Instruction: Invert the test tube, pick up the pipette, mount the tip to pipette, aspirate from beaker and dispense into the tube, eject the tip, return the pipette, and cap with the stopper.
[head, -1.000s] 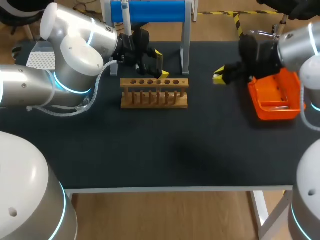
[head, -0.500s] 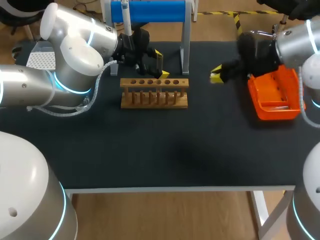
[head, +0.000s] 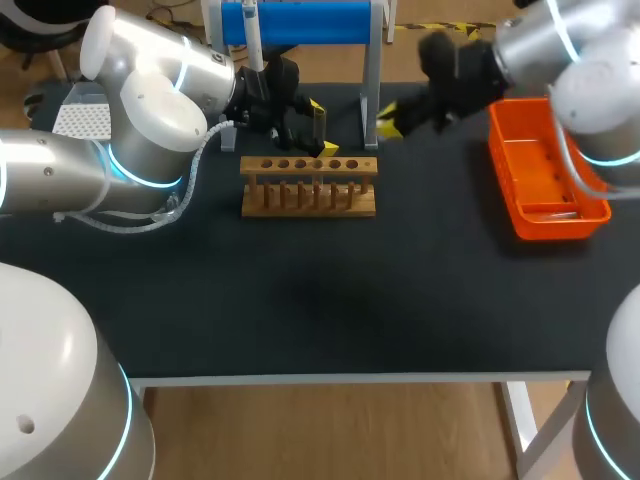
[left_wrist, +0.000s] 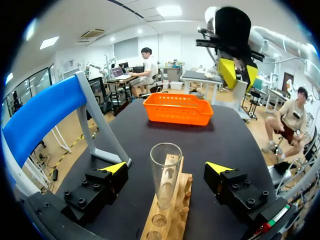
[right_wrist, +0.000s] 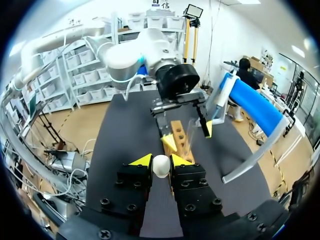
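Note:
A clear test tube (left_wrist: 166, 172) stands upright, mouth up, in a middle hole of the wooden rack (left_wrist: 172, 210). My left gripper (left_wrist: 167, 168) is open around the tube, its yellow-tipped fingers well apart on either side and touching nothing. In the head view the rack (head: 308, 186) lies behind the table's middle, with the left gripper (head: 312, 122) at its back. My right gripper (right_wrist: 161, 161) is shut on a small white stopper (right_wrist: 161, 166) and hangs right of the rack, near the stand's leg (head: 389, 117). The pipette (head: 251, 32) hangs on the blue stand (head: 300, 22).
An orange basket (head: 545, 185) sits at the table's right side, behind the right gripper in the left wrist view (left_wrist: 177, 109). The blue stand's grey leg (head: 371, 90) rises between the rack and my right gripper. A white tip box (head: 80, 120) lies at the far left.
My right arm has swung left and toward the back, from beside the orange basket to near the stand's leg, carrying the stopper. The left arm has kept still.

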